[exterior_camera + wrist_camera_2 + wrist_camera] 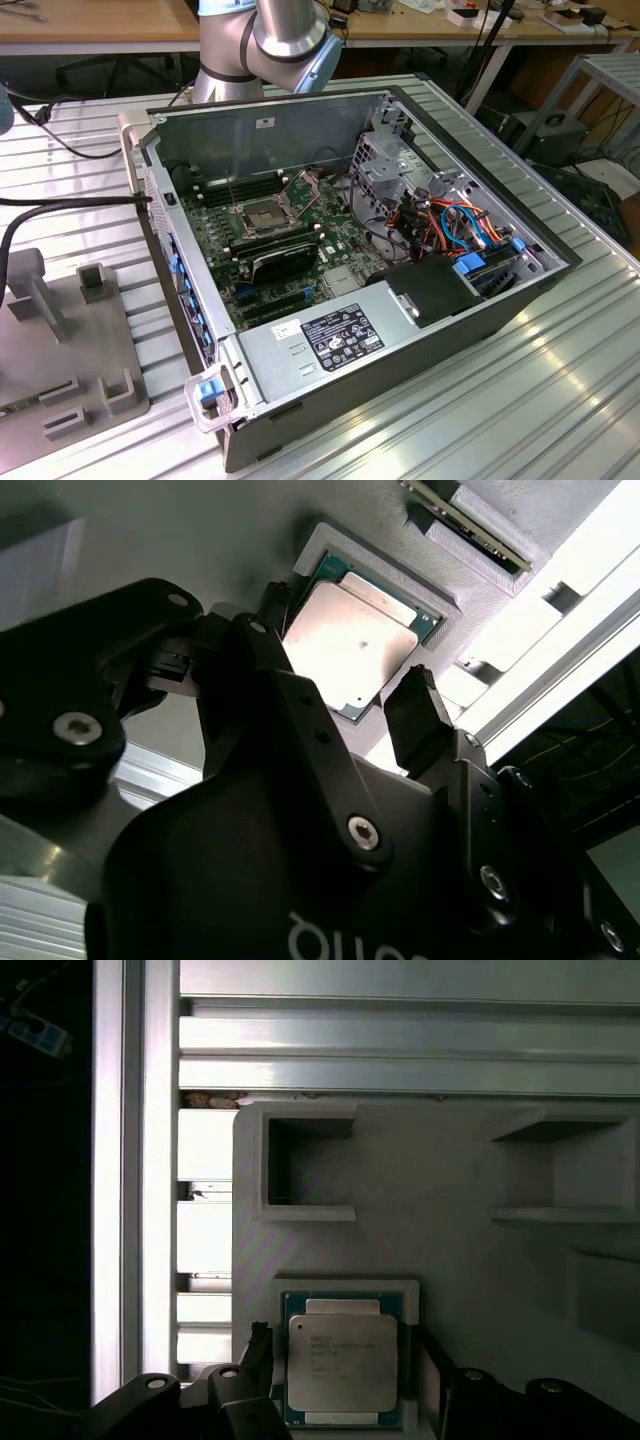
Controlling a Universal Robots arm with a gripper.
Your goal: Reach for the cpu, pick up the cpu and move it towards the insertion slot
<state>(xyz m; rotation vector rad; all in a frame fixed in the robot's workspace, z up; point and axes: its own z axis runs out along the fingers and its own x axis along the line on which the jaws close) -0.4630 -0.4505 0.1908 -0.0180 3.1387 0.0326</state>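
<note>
The gripper (345, 648) hangs over the cpu (340, 1365), its fingers spread to either side of the chip. The cpu lies flat in a square recess of a grey holder (460, 1270). In the exterior view, the insertion slot (258, 215) sits on the motherboard (212, 232) inside an open computer case (300, 115).

Silver-lidded, green-edged cpu (343, 1365) flat in a recess of a grey holder (450, 1180); silver-framed insertion slot (258, 215) on the motherboard (215, 230).
</note>
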